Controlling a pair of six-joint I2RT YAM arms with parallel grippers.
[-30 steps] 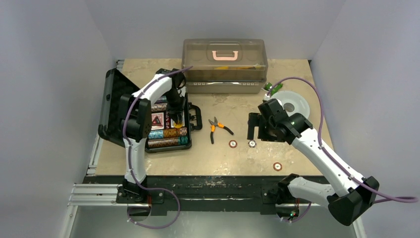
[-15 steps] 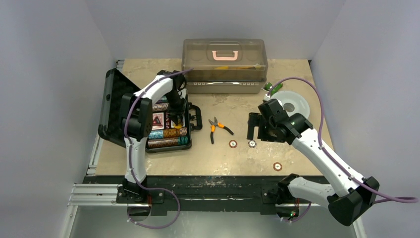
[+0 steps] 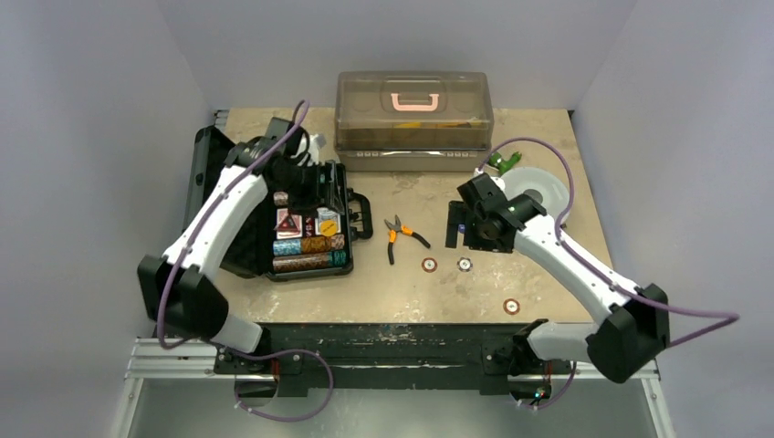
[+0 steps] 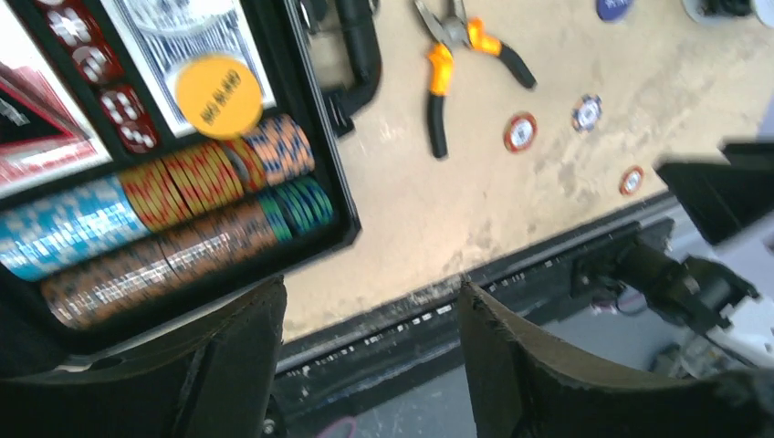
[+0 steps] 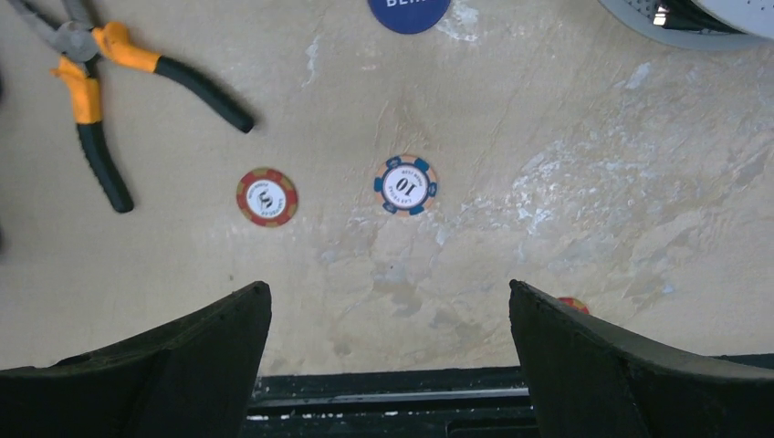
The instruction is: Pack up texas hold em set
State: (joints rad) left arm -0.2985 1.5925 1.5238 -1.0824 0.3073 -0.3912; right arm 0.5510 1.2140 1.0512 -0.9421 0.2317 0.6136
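Left fingers point(image 4: 237, 365) withdrew — yellow chip point(image 4: 219, 96) lies clear.

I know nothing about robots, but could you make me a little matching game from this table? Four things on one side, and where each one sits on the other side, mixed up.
Things
1. pliers
2. yellow disc
3. chip marked 10
4. brown box with pink handle

Places
A. at the far edge of the table
B. on bare table, just right of the red chip
C. inside the open black case
D. on the table between the case and the red chip

Pairs: 1-D, 2-C, 3-B, 4-A.
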